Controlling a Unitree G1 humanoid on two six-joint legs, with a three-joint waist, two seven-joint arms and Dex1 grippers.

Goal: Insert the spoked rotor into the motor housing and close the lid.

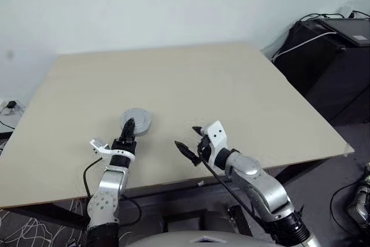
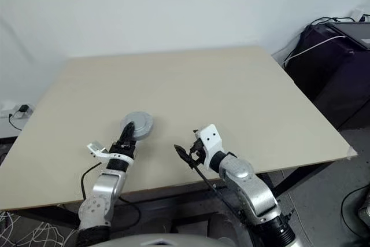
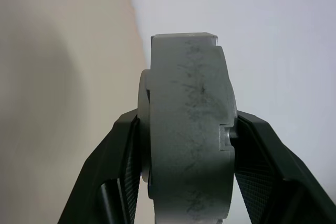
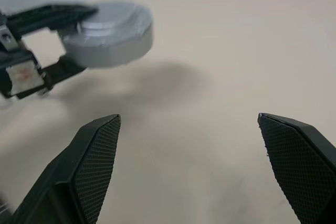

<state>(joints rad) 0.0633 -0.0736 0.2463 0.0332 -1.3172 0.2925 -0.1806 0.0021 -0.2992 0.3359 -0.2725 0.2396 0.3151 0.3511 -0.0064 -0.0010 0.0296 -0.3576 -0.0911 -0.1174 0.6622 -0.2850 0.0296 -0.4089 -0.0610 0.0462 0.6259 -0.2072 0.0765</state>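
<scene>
The left hand (image 1: 129, 126) grips the closed grey motor housing (image 1: 136, 121) above the worktop (image 1: 231, 91) — lid apparently on; the right hand (image 1: 189, 140) spreads wide, empty — assembly looks finished.

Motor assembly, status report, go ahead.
Left gripper shut on the grey round assembly, lid on, held above the table. Right gripper open, empty, off to the side. Nothing in the way.
</scene>
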